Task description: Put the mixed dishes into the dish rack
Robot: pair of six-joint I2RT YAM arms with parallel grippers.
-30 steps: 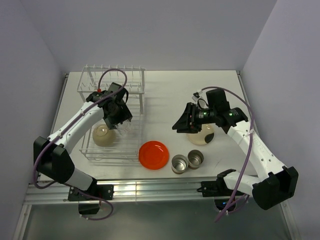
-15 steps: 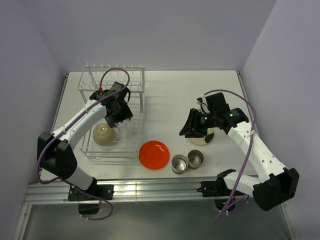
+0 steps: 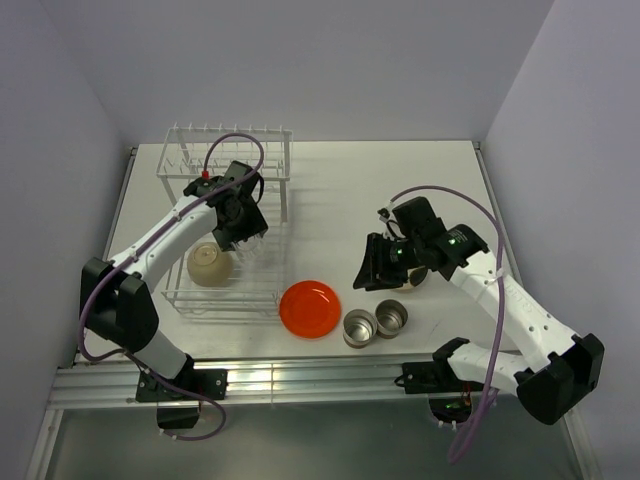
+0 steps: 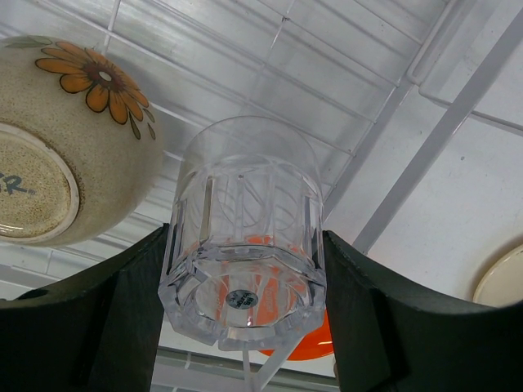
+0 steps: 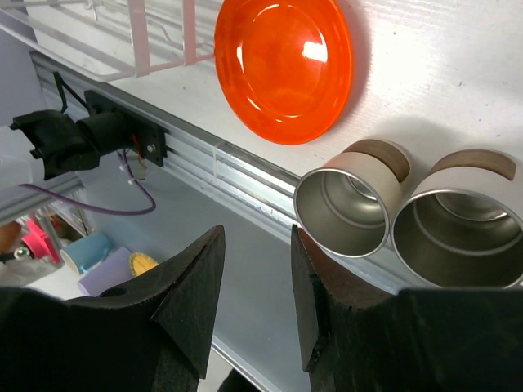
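Note:
My left gripper (image 3: 241,226) is shut on the clear glass (image 4: 245,180) and holds it over the basket of the white wire dish rack (image 3: 228,303). The white-beige bowl (image 3: 208,265) lies upside down in the rack; it also shows in the left wrist view (image 4: 65,155). The orange-red plate (image 3: 310,308) lies on the table right of the rack. Two steel cups (image 3: 359,327) (image 3: 391,318) stand beside it. My right gripper (image 3: 372,266) is open and empty, above the table behind the cups. The cream plate (image 3: 416,279) is mostly hidden under the right arm.
The rack's raised prong row (image 3: 226,150) is at the far end. In the right wrist view the orange-red plate (image 5: 282,61), both cups (image 5: 343,204) (image 5: 458,224) and the metal rail (image 5: 237,167) at the table's near edge show.
My right gripper has moved toward the near side, closer to the cups. My left gripper has shifted slightly toward the far end of the rack with the glass.

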